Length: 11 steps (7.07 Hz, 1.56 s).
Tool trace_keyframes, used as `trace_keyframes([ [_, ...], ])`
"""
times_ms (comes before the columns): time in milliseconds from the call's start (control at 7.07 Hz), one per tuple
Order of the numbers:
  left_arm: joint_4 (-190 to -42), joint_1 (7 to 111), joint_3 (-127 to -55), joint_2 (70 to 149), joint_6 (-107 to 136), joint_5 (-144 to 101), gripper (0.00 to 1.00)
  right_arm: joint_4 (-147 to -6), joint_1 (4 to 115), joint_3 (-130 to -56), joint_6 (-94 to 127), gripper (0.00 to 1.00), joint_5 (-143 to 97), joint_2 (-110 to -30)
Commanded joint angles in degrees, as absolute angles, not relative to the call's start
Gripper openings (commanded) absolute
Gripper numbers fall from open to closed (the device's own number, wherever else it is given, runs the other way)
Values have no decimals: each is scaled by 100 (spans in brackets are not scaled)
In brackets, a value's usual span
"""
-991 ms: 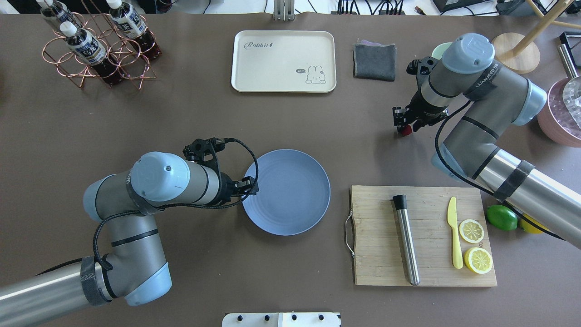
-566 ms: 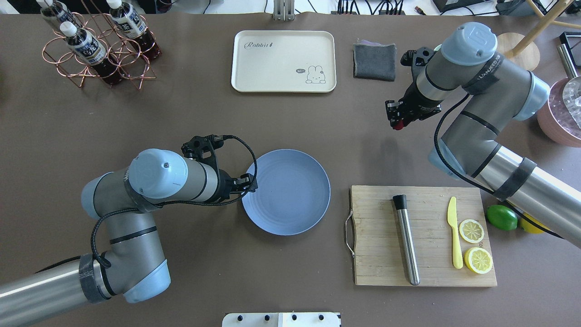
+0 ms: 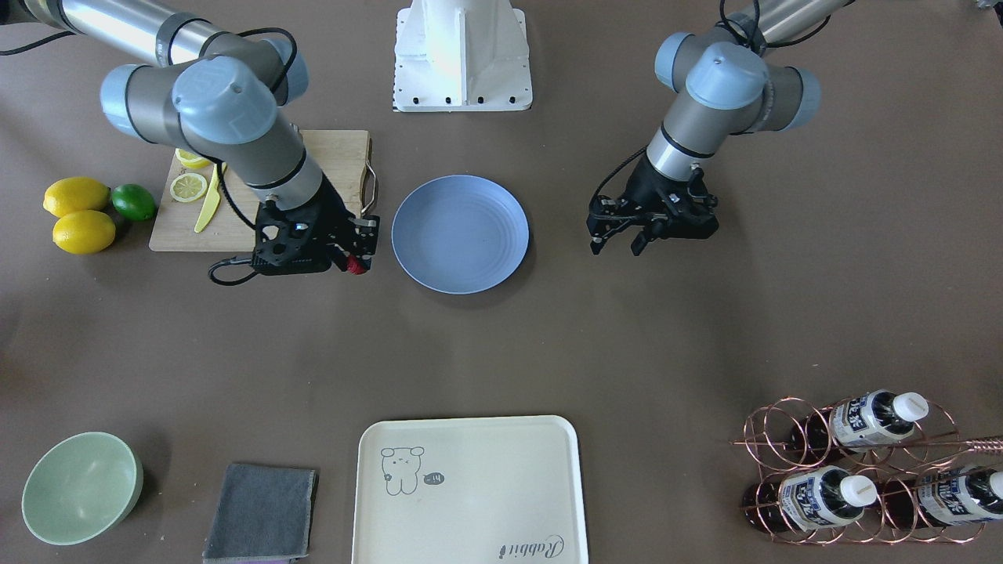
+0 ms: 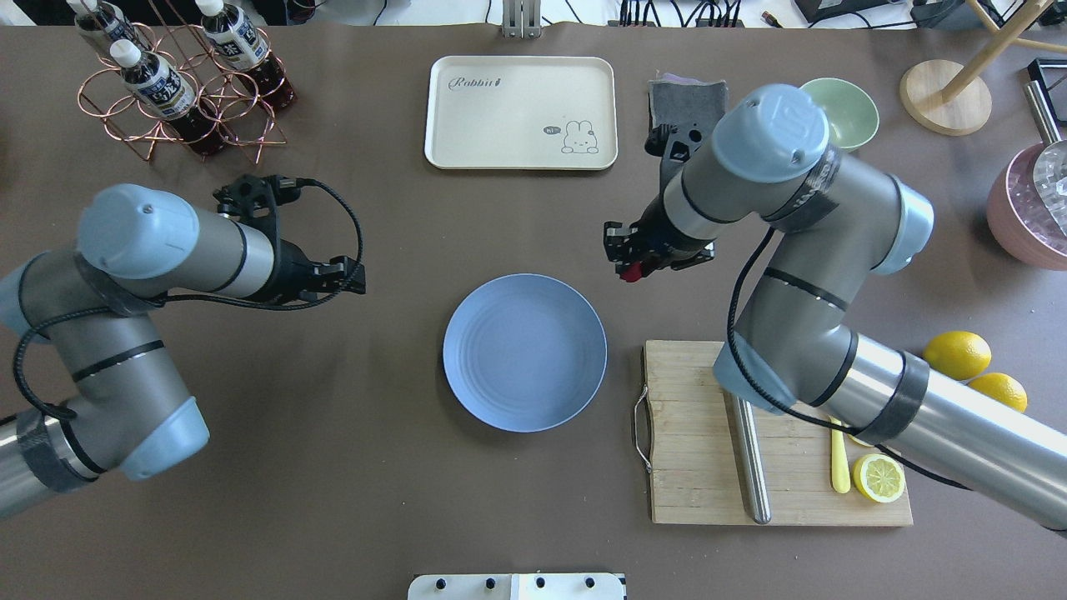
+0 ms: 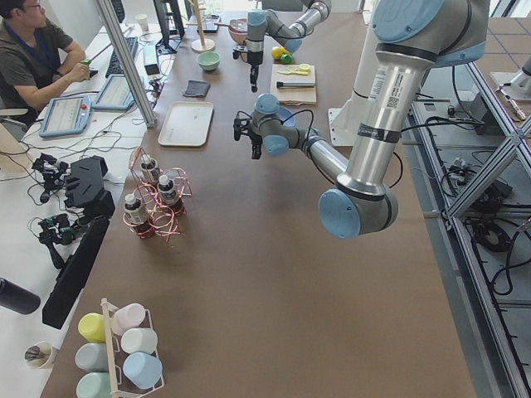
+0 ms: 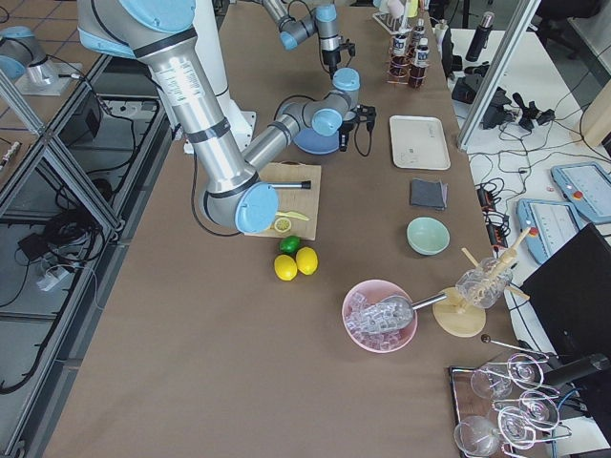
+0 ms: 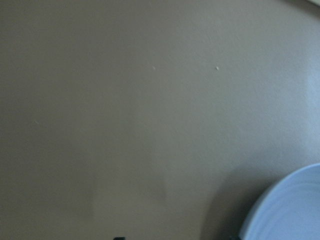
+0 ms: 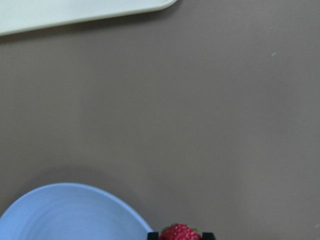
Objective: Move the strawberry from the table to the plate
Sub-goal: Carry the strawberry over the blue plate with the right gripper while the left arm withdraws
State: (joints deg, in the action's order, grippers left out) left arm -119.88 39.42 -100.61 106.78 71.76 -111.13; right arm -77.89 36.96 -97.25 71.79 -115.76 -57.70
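The strawberry [image 4: 633, 272] is a small red berry held in my right gripper [image 4: 630, 265], which is shut on it above the table [image 4: 375, 500], just off the far right rim of the light-blue plate [image 4: 525, 352]. The right wrist view shows the strawberry [image 8: 180, 233] between the fingertips, beside the plate's rim [image 8: 75, 210]. From the front, the strawberry [image 3: 357, 266] hangs apart from the empty plate [image 3: 460, 233]. My left gripper [image 4: 355, 277] stands open and holds nothing, left of the plate; it is also in the front view [image 3: 617, 244].
A wooden cutting board [image 4: 692, 467] with a steel rod [image 4: 750, 475], a yellow knife and a lemon slice [image 4: 879, 477] lies right of the plate. Two lemons [image 4: 956, 354], a green bowl [image 4: 850, 108], a grey cloth, a cream tray [image 4: 521, 112] and a bottle rack [image 4: 179, 83] stand around.
My right arm has swung left with the strawberry, from the far right to just beside the plate. My left arm has drawn back left, away from the plate's rim.
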Motion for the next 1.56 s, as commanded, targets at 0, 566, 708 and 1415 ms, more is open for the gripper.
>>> trace_keyframes([
  [0, -11988, 4735, -10046, 10241, 6085, -11592, 75, -7805, 2868, -9660, 7925, 0, -10901, -5345],
  [566, -11988, 5080, -9844, 10046, 5353, -11707, 76, -7769, 2417, -9035, 8147, 0, -10380, -4931],
  [708, -11988, 5080, -9844, 10037, 5353, -11707, 76, -7778, 2408, -8957, 8130, 0, -10380, -4948],
  [1415, -12006, 5098, -9853, 9993, 5353, -11716, 78, -7770, 2382, -8851, 8086, 45, -10371, -4957],
])
